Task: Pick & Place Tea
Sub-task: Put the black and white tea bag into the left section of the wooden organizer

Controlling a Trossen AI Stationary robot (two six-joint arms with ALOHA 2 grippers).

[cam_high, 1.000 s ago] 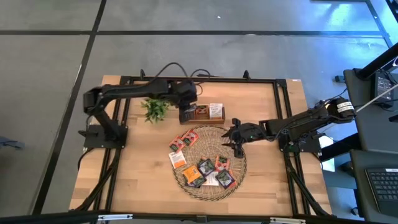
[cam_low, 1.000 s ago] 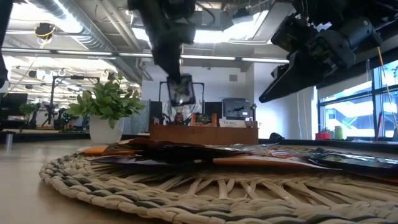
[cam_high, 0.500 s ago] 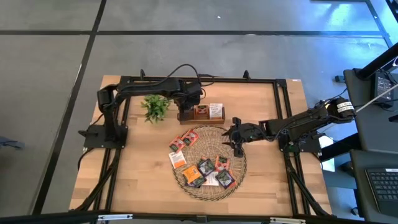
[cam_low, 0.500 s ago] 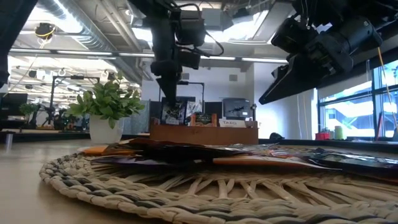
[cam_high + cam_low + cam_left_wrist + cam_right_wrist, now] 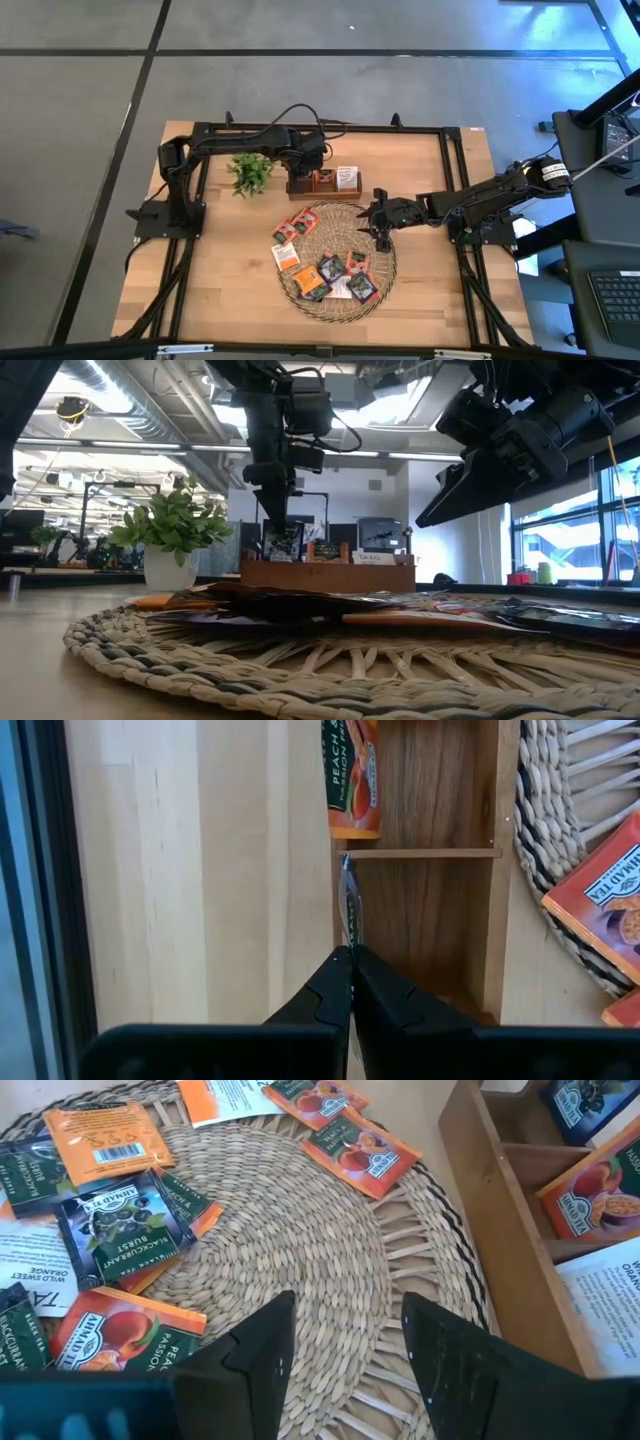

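Observation:
My left gripper (image 5: pixel 298 178) stands over the left compartment of the brown wooden box (image 5: pixel 325 182), shut on a dark tea sachet (image 5: pixel 282 542) whose lower end sits behind the box's near wall (image 5: pixel 330 573). An orange sachet (image 5: pixel 352 775) stands in the middle compartment and a white one (image 5: pixel 347 178) in the right. Several orange, dark and white sachets (image 5: pixel 325 270) lie flat on the round woven tray (image 5: pixel 385 265). My right gripper (image 5: pixel 378 228) hovers open above the tray's right far part, touching nothing. My left gripper pinches the dark sachet by its top edge (image 5: pixel 347 925) between the two fingertips, coming from above and pointing down. The sachet hangs upright below the fingers, edge-on in the left wrist view, inside the box's left compartment; whether its lower end touches the floor I cannot tell.
A small green plant in a white pot (image 5: pixel 250 172) stands just left of the box. A black frame runs along the table's edges (image 5: pixel 320 128). Bare wood lies left and right of the tray (image 5: pixel 220 270). The room beyond shows in the low view.
My left gripper has moved a little toward the table's far edge and down, lowering the dark sachet from above the box into its left compartment, and has stayed shut on it. My right arm has kept still.

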